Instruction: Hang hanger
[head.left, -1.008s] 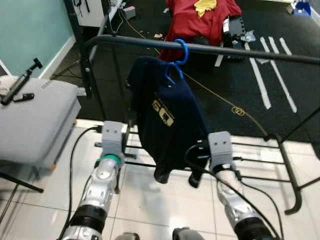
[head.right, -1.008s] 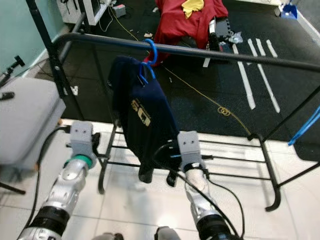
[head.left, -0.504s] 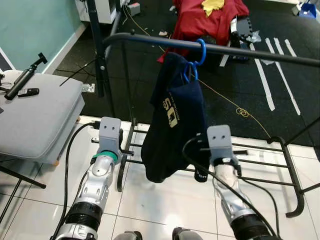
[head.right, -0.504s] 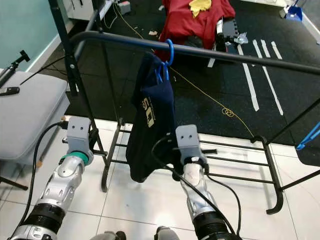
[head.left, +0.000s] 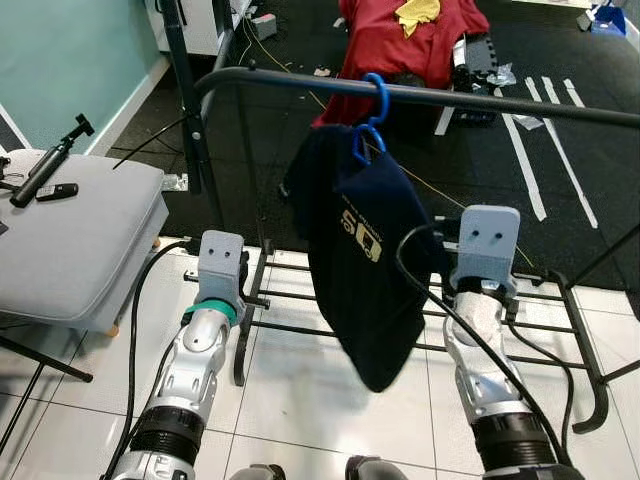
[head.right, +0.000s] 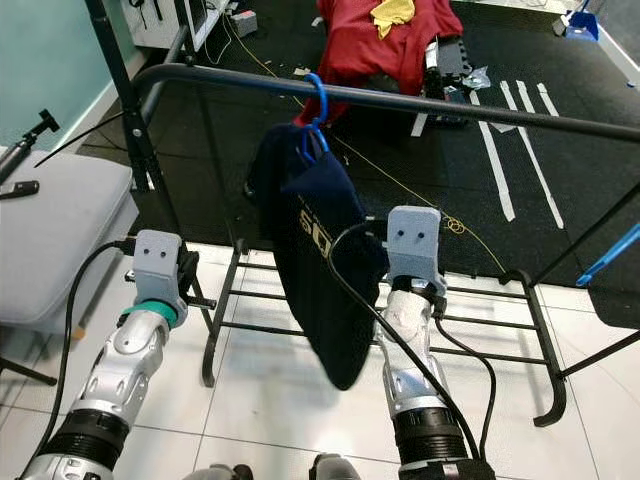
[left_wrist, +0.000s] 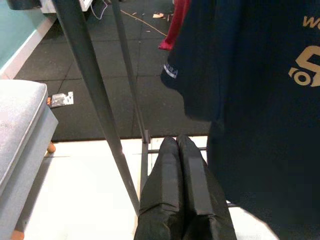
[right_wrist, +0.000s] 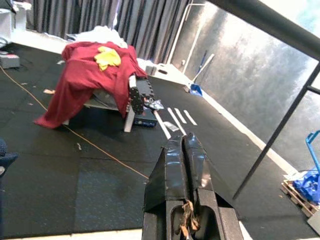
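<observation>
1. Rack rail (head.left: 500, 102): you are looking at a black bar running left to right across the far side, stiff and likely slick, so the hook may slide along it.
2. Navy T-shirt (head.left: 365, 250): it is hanging soft and limp, tilting toward you; it looks light.
3. Blue hanger (head.left: 372, 110): its hook is sitting over the rail; thin plastic, probably light and springy. Take hold at the neck under the hook.
4. Right gripper (right_wrist: 184, 150): it is raised just right of the shirt, fingers pressed together, holding nothing.
5. Left gripper (left_wrist: 178, 155): it is sitting low at left, fingers pressed together, empty.
</observation>
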